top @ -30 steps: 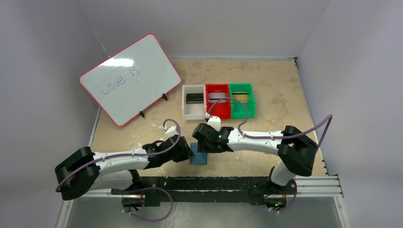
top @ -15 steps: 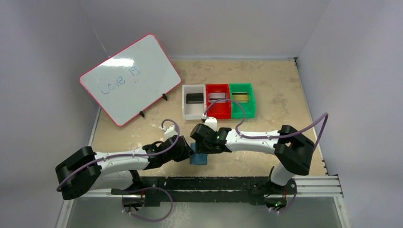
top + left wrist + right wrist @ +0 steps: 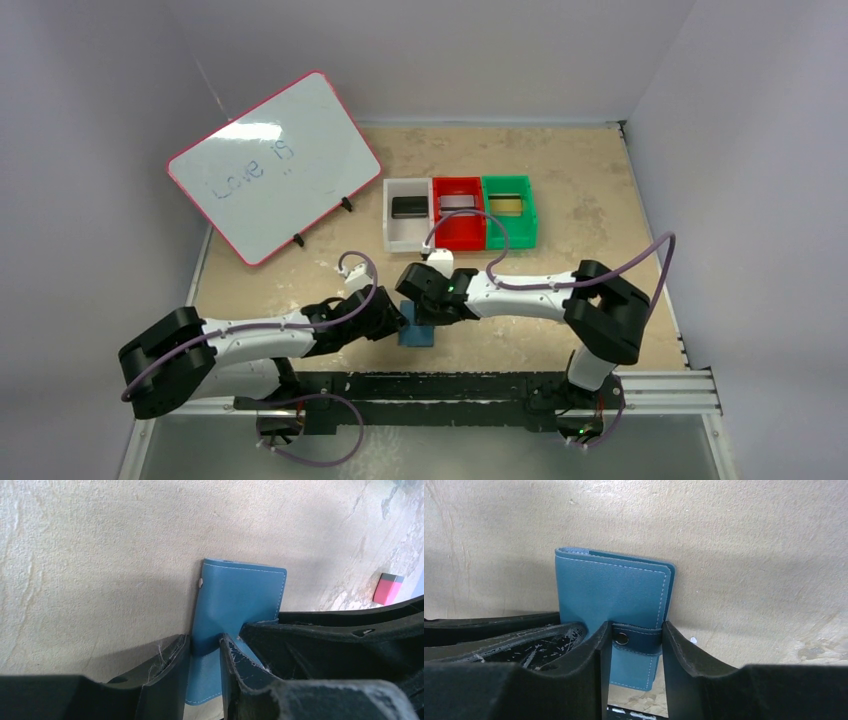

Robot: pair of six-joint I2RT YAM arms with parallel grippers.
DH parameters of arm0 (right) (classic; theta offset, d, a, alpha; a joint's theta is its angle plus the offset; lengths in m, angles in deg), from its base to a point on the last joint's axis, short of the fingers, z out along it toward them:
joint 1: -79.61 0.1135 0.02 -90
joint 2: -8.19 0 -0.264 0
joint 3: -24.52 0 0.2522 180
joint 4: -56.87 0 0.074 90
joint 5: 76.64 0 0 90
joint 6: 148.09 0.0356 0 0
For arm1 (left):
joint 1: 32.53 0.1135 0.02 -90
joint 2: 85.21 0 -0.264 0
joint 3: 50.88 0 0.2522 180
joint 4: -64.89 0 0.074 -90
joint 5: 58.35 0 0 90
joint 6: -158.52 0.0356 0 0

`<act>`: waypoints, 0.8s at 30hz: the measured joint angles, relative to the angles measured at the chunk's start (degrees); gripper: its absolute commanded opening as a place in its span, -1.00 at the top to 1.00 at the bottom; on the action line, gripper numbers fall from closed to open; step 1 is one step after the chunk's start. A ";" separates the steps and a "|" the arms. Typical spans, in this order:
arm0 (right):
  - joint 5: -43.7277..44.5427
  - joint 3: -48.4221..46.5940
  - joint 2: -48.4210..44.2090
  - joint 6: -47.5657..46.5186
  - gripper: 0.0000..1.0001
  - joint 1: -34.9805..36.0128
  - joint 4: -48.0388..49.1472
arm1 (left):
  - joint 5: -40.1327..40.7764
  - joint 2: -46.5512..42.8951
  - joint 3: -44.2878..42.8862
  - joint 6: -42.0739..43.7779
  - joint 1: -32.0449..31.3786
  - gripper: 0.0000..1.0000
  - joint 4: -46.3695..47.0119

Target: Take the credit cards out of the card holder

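Note:
The slate-blue card holder [image 3: 418, 335] lies closed on the table near the front, between my two grippers. My left gripper [image 3: 205, 645] is closing on the card holder [image 3: 240, 592], creasing the leather between its fingers. My right gripper [image 3: 637, 630] is open but narrow. Its fingers stand at either end of the dark closing tab [image 3: 644, 638] with its metal snap, over the card holder [image 3: 609, 592]. A black credit card [image 3: 407, 207], a silvery one [image 3: 457, 203] and a gold one [image 3: 507, 204] lie in the bins behind.
White [image 3: 390, 215], red [image 3: 460, 240] and green [image 3: 510, 240] bins stand side by side behind the grippers. A pink-framed whiteboard [image 3: 272, 165] leans at the back left. A small pink block [image 3: 388, 588] lies on the table beyond the holder.
My right arm has shifted slightly left and its jaws have narrowed around the closing tab. My left jaws have tightened a little on the holder, which has stayed in place.

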 measured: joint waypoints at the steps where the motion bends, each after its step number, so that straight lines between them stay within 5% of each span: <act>1: 0.09 -0.02 -0.02 0.17 0.35 0.00 -0.26 | 0.07 0.17 0.00 -0.15 0.00 0.47 0.04; 11: -2.12 6.99 -5.14 0.63 0.75 -1.81 6.45 | 0.57 2.84 -0.26 -0.57 0.00 0.62 2.23; 17: -7.98 13.70 -9.46 0.33 0.83 -5.40 14.51 | 0.94 3.72 -0.52 -0.61 -0.04 0.67 2.86; 20: -11.96 19.08 -12.74 0.46 0.80 -8.02 20.85 | 1.25 4.09 -0.55 -0.63 -0.04 0.70 3.37; 24: -15.19 24.98 -16.85 1.40 0.37 -9.99 27.50 | 1.70 4.20 -0.63 -0.68 -0.04 0.71 3.82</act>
